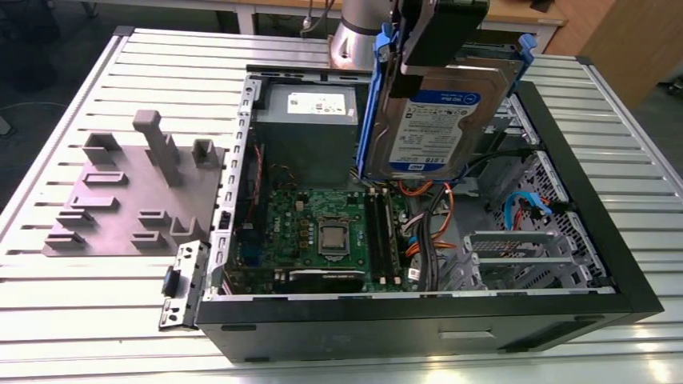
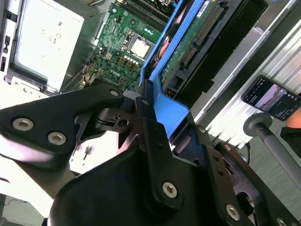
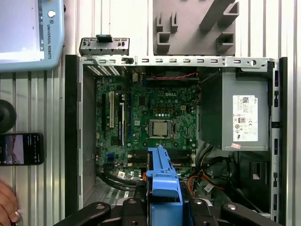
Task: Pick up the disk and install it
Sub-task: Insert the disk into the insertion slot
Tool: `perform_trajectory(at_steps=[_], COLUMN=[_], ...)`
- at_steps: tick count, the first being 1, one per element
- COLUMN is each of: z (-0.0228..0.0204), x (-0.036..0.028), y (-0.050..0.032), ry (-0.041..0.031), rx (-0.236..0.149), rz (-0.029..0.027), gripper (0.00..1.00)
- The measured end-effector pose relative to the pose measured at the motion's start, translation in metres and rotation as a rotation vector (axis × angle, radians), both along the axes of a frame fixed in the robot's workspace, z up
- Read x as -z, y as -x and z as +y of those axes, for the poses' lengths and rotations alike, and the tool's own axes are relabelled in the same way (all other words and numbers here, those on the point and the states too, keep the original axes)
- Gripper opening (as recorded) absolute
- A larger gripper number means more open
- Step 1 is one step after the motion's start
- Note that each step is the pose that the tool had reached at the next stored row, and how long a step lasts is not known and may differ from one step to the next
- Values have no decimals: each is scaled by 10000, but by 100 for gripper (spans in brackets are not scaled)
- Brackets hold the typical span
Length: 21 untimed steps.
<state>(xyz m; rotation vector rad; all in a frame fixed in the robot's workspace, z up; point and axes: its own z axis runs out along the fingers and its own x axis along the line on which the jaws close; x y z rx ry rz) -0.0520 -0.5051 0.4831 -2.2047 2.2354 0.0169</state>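
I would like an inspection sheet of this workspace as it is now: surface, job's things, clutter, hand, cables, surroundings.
Surface: slatted metal table carrying an open computer case, with its motherboard exposed.
Job's things: the disk in its blue carrier, held on edge above the case, not yet installed.
Clutter: grey slotted fixture plate and small metal bracket beside the case.
Hand: the hand is shut on the edge of the disk's blue carrier.
Cables: orange cables and blue cable lie loose inside the case.
Surroundings: phone, teach pendant, person's fingers near the phone.
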Motion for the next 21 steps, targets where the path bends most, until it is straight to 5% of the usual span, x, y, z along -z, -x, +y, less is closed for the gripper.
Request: perform_trajectory(at_steps=[6, 13, 21], z=[-25, -180, -243], x=[0, 9, 41], y=[-1, -19, -208], ry=[7, 7, 7], rx=[-2, 0, 0], rz=[0, 0, 0], gripper=[37, 37, 37])
